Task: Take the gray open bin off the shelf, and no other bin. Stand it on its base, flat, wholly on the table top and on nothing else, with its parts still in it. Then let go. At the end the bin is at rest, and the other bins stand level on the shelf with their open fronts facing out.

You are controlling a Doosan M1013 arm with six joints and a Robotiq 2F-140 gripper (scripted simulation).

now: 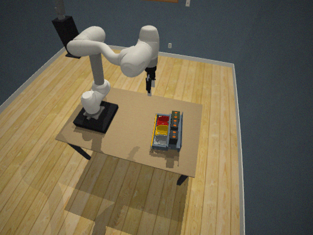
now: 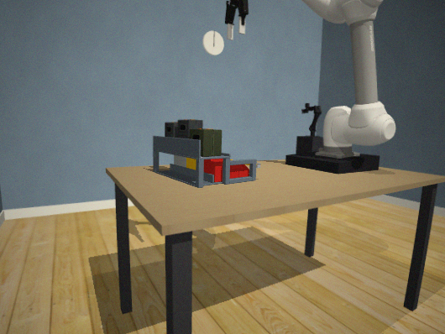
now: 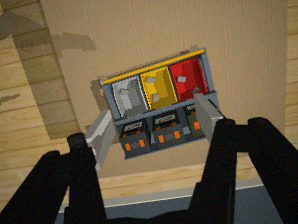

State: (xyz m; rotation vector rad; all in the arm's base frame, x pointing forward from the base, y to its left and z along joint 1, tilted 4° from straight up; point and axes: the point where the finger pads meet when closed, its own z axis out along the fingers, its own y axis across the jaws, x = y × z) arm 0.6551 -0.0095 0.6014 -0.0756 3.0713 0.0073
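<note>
The gray open bin [image 3: 128, 97] sits in the blue-gray shelf [image 1: 166, 130] on the table, next to a yellow bin [image 3: 157, 90] and a red bin [image 3: 187, 79]. In the top view the gray bin [image 1: 159, 140] is at the near end of the row, and small parts lie in each bin. My gripper [image 2: 235, 29] hangs high above the table, far from the shelf, with its fingers apart and nothing between them. It also shows in the top view [image 1: 149, 88] and in the wrist view [image 3: 155, 137].
Three dark closed boxes [image 3: 159, 130] with orange marks stand in the shelf's other row. The robot base [image 1: 95, 116] sits on a black plate at the table's left end. A black stand [image 1: 65, 30] is on the floor at the back.
</note>
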